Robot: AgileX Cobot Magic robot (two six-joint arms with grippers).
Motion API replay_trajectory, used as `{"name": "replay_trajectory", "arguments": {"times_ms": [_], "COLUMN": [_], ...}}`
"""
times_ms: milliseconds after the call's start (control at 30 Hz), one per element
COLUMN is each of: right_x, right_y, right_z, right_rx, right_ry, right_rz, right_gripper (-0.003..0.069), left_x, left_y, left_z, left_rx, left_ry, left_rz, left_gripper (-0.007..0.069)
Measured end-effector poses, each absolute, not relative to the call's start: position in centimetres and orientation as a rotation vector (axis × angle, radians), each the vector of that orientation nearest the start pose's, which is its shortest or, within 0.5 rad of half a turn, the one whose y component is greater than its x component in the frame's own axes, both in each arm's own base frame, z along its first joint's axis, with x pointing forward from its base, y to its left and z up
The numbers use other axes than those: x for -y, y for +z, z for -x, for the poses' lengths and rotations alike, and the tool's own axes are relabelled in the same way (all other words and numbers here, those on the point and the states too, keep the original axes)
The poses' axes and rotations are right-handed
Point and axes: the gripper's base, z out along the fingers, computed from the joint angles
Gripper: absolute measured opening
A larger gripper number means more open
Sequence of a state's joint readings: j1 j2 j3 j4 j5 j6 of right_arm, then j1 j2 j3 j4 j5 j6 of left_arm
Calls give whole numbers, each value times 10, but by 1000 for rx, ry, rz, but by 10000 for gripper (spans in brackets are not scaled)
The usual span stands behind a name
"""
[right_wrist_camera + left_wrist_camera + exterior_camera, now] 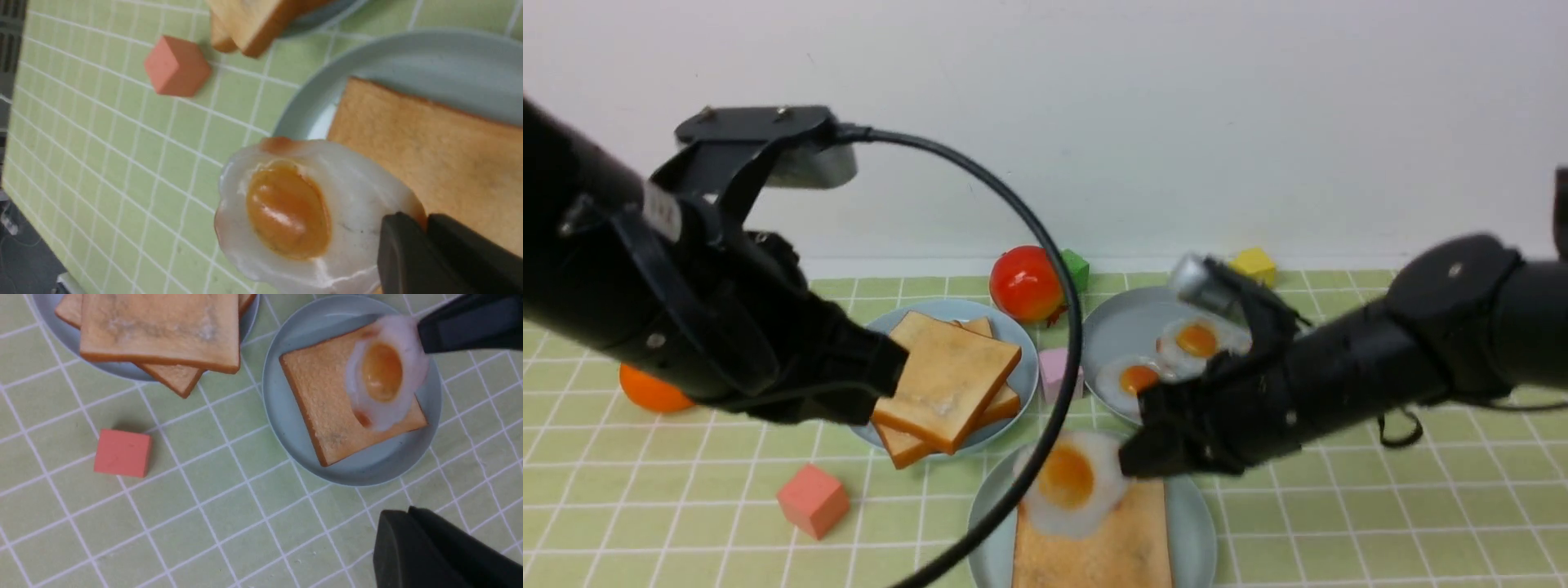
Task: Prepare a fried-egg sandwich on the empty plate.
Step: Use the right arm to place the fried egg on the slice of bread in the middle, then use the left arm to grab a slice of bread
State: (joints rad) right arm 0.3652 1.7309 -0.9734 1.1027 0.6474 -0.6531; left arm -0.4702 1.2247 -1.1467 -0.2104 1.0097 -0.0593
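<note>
Lower centre, our right gripper (1129,467) pinches the egg (1066,482) by its rim to lay it on the toast (1094,547); our left gripper (402,522) is closed on nothing.

left arm (670,294), right arm (1347,384), jaws closed

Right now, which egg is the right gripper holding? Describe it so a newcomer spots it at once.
Find the nearest plate, the one with a single toast slice on it. The fried egg is over that slice's far end, pinched at its edge by the right gripper. The other two eggs lie flat on the grey plate behind, untouched.
</note>
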Motion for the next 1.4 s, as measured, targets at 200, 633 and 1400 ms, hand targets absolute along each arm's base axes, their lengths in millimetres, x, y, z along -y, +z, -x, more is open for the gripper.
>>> {"name": "replay_trajectory", "arguments": {"times_ms": [200, 633, 1400], "right_x": [-160, -161, -111], "right_y": [169, 157, 386], "right_z": [-290, -295, -189], "right_rx": [-2681, -2686, -2172], "right_ry": [935, 941, 578], "right_rz": [137, 58, 898], "right_gripper": [62, 161, 470], "left_x": [122, 123, 83], "left_y": [346, 347, 278], "left_z": [-206, -207, -297], "left_rx": [-2574, -2551, -2700], "left_ry": [-464, -467, -708], "left_rz": [-451, -442, 26], "left_gripper": [24, 29, -13]}}
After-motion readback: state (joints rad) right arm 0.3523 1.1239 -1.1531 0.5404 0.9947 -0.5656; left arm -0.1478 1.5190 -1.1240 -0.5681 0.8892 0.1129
